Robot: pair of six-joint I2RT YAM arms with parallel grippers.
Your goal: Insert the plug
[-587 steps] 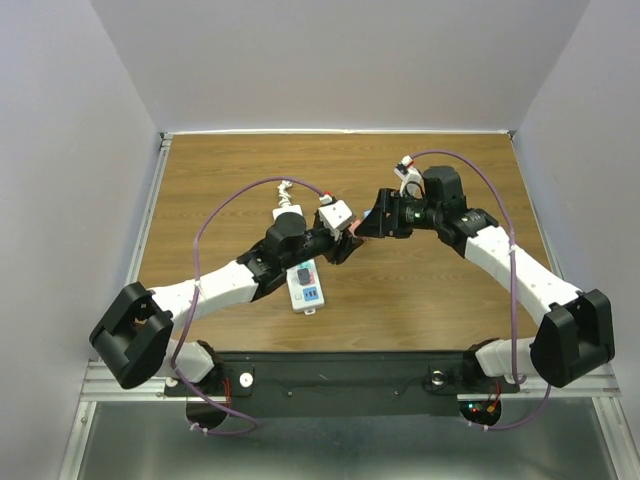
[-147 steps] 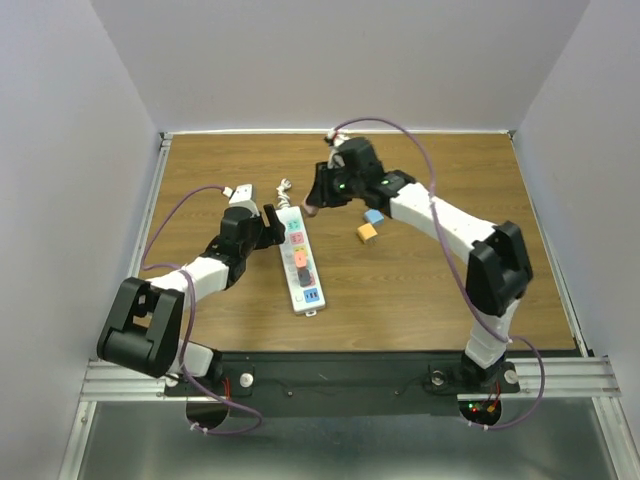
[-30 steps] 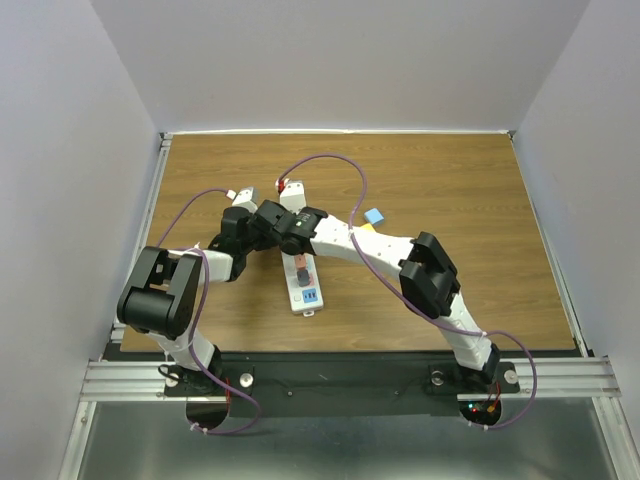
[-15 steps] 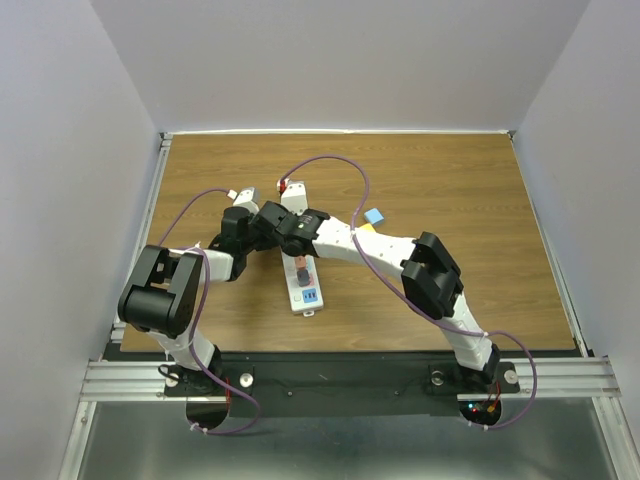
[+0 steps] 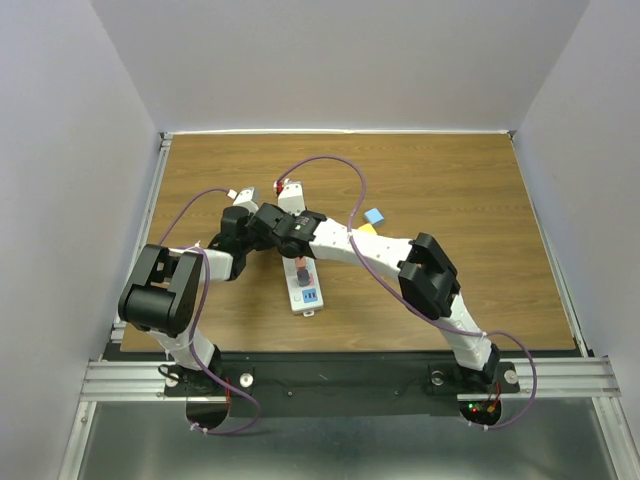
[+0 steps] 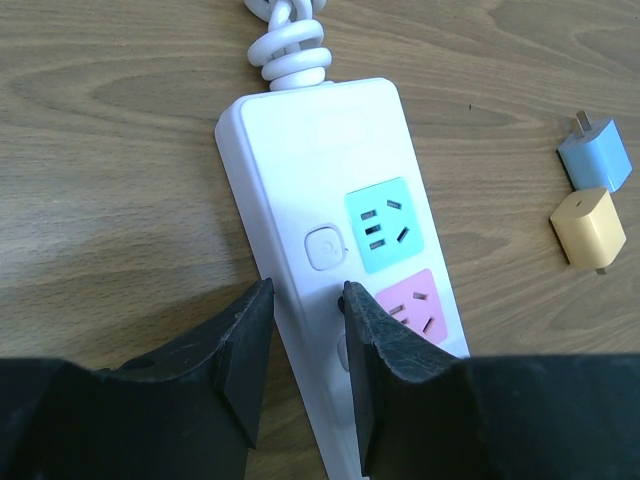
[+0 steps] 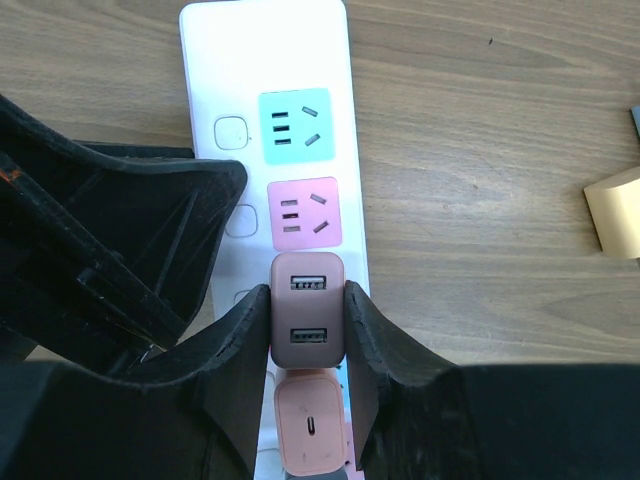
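right fingers (image 7: pixel 238 345): pinching brown plug (image 7: pixel 307 310), power strip (image 7: pixel 262 60) beneath | left fingers (image 6: pixel 236 350): part open over the power strip's edge

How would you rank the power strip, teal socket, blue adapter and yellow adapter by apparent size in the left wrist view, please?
1. power strip
2. teal socket
3. yellow adapter and blue adapter: about alike, so left unranked.
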